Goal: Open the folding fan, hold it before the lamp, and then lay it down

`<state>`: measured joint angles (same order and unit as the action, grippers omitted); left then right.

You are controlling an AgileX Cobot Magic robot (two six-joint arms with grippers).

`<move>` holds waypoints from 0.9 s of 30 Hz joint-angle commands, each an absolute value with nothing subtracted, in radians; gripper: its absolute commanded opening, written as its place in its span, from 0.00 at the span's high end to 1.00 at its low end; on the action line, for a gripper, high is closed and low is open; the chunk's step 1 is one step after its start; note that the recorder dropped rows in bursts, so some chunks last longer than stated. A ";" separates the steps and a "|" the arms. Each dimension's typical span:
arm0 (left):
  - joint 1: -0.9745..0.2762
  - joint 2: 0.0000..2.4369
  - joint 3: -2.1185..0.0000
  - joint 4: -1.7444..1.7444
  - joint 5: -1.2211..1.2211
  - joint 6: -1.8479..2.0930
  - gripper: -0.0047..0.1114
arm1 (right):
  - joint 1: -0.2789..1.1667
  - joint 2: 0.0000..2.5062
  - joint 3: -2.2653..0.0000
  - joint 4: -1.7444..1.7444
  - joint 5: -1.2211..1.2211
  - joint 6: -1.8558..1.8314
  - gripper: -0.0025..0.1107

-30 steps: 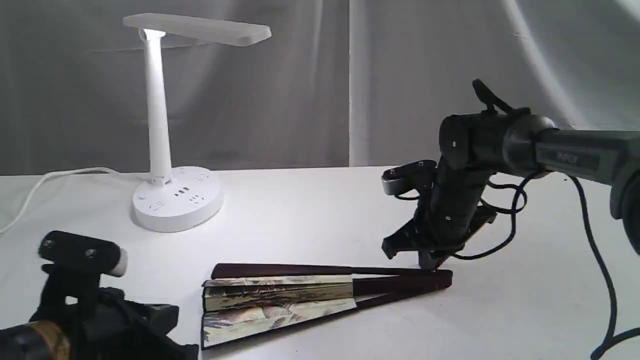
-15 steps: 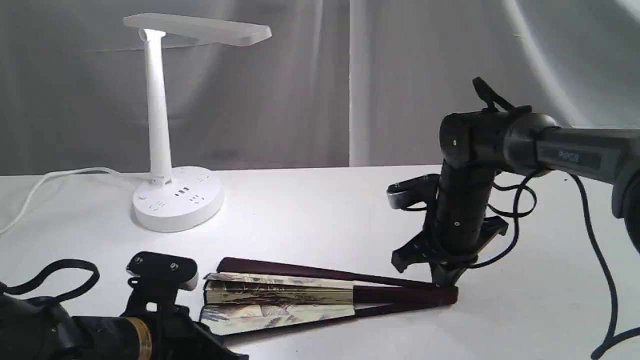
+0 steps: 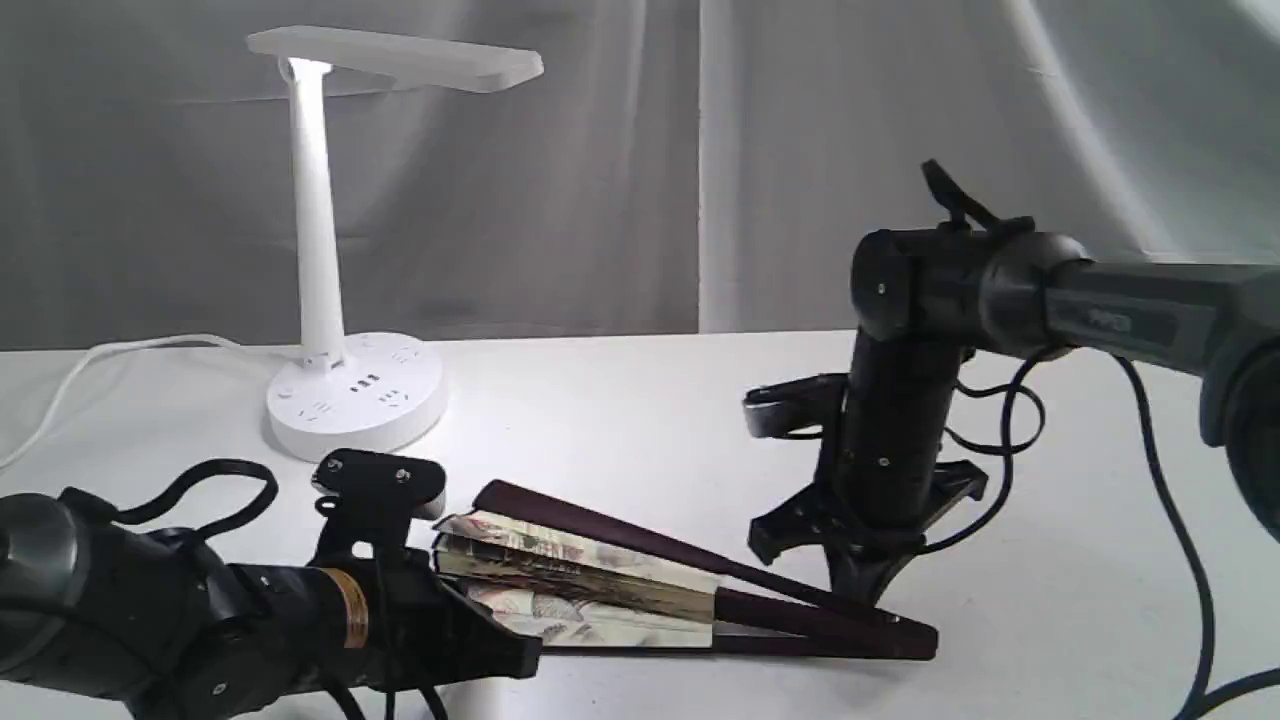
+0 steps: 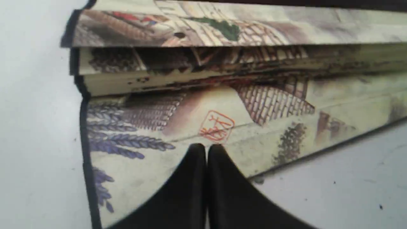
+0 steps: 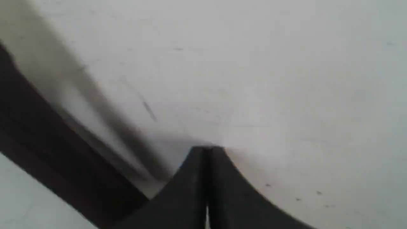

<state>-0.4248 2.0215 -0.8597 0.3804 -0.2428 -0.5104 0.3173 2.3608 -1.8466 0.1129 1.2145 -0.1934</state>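
Two changes vs 0.5 s ago: left gripper [image 4: 206, 148] has moved in to the leaf end, and the folding fan [image 3: 590, 585] has swung, leaf end now nearer the lamp [image 3: 315, 230]. Fan lies on the counter [image 3: 620, 420], part-open: a few painted folds, maroon ribs, black edging. Left jaws clenched, tips on the leaf. Right gripper [image 3: 865, 590] jaws clenched on nothing, beside the pivot end.

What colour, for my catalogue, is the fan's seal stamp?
Orange-red seal stamp; best in left wrist view.
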 commanded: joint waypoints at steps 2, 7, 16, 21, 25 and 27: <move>-0.429 2.047 -0.891 0.383 -0.202 -0.487 0.96 | 0.385 2.352 -1.846 0.093 1.221 -0.173 0.98; -0.425 2.047 -0.931 0.383 -0.198 -0.486 0.96 | 0.440 2.346 -1.846 0.067 1.221 -0.126 0.98; -0.376 2.048 -1.064 0.383 -0.132 -0.470 0.96 | 0.455 2.221 -1.657 0.067 1.221 -0.005 0.98; -0.394 2.048 -1.110 0.383 -0.102 -0.504 0.96 | 0.466 2.144 -1.484 0.051 1.220 0.019 0.98; -0.431 2.048 -1.111 0.383 0.051 -0.489 0.96 | 0.455 2.097 -1.393 -0.033 1.091 0.061 0.98; -0.450 2.048 -1.110 0.383 0.121 -0.474 0.96 | 0.440 2.091 -1.379 -0.035 1.072 0.082 0.98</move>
<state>-0.4333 2.0467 -1.1070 0.3841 0.0626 -0.4827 0.4559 2.1137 -1.3957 -0.0054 1.1131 0.0617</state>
